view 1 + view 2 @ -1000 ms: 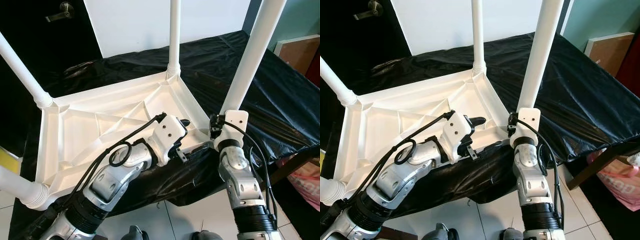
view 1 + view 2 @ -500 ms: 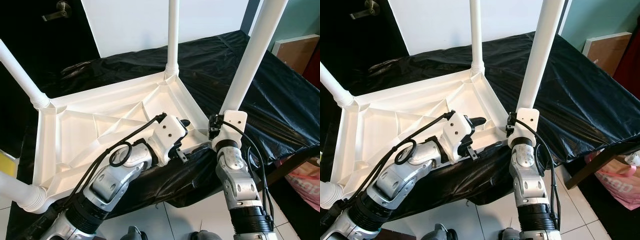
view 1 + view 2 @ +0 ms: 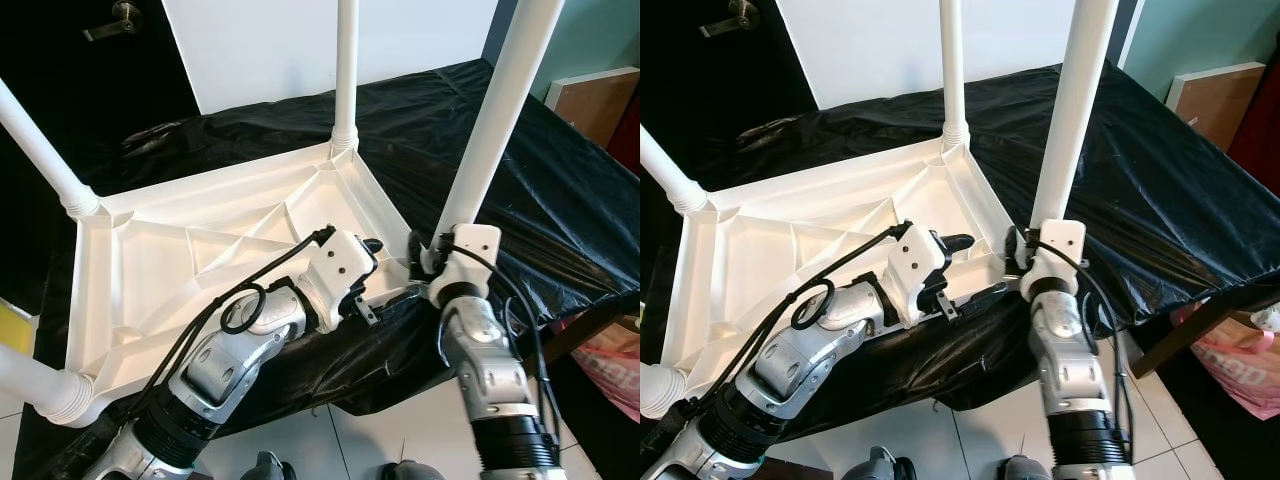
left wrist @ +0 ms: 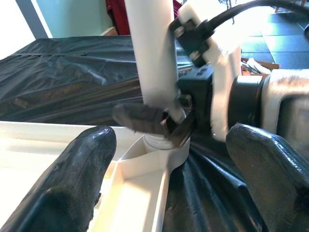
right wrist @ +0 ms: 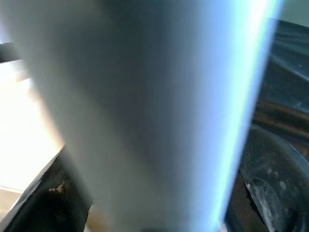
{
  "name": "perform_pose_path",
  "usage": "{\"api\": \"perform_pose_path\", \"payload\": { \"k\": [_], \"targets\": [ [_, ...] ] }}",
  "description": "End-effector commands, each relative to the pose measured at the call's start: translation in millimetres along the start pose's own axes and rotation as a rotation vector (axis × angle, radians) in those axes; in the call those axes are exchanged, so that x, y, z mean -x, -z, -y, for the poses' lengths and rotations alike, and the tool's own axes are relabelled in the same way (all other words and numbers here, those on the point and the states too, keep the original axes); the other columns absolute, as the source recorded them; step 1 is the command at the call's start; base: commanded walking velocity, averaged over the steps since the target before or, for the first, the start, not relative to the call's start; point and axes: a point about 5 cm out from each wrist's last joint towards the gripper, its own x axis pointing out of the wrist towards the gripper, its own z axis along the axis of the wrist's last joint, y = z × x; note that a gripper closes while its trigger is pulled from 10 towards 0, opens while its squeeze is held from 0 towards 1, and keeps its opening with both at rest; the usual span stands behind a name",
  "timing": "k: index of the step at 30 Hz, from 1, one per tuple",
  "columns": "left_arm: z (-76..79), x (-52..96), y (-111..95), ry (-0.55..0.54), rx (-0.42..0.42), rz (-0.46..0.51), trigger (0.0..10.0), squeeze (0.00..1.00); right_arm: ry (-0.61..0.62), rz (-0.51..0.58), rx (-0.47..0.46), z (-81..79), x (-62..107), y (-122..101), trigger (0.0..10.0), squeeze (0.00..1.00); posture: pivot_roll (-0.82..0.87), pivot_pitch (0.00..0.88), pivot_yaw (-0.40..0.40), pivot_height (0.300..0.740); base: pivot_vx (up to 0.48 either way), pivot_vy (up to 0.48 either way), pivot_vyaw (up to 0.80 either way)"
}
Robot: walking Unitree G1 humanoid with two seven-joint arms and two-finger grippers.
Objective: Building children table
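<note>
A white plastic children's table lies upside down on a black-covered surface. Three white legs stand in its corners: the back one, the left one and the near left one. A fourth leg stands upright at the near right corner socket. My right gripper is open around this leg just above the socket, and its black fingers are on either side of the leg's base. My left gripper is open at the table's near edge beside that corner, facing the leg with nothing between its fingers.
The black cover hangs over the front edge above a white tiled floor. A dark door with a handle is at the back left. A brown board and a pink bag are at the right.
My right forearm has swung a little to the right while its gripper stays around the leg. The left arm holds still. The camera shifted slightly.
</note>
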Motion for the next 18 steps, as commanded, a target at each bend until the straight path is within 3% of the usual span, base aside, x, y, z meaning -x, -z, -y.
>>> {"api": "perform_pose_path", "payload": {
  "k": [1, 2, 17, 18],
  "targets": [
    [6.8, -0.2, 0.8, 0.105, -0.008, -0.003, 10.0, 0.00, -0.079, 0.008, -0.012, -0.4, 2.7, 0.4, 10.0, 1.00, -0.08, 0.055, 0.040, 0.740, 0.000, 0.000, 0.00],
    [6.7, -0.7, 0.7, 0.108, -0.009, -0.002, 10.0, 0.00, -0.119, 0.014, 0.003, 2.4, 2.1, -0.3, 10.0, 0.00, -0.08, 0.054, 0.042, 0.740, 0.000, 0.000, 0.00],
    [5.7, -0.7, -0.8, 0.113, -0.011, 0.001, 10.0, 0.00, -0.475, -0.022, 0.174, 12.1, -12.1, -1.8, 10.0, 0.00, -0.08, 0.061, 0.052, 0.740, 0.000, 0.000, 0.00],
    [5.5, -0.4, -0.8, 0.111, -0.011, 0.000, 10.0, 0.00, -0.484, -0.031, 0.186, 14.2, -14.2, -0.5, 3.8, 0.00, -0.08, 0.062, 0.052, 0.740, 0.000, 0.000, 0.00]
  ]
}}
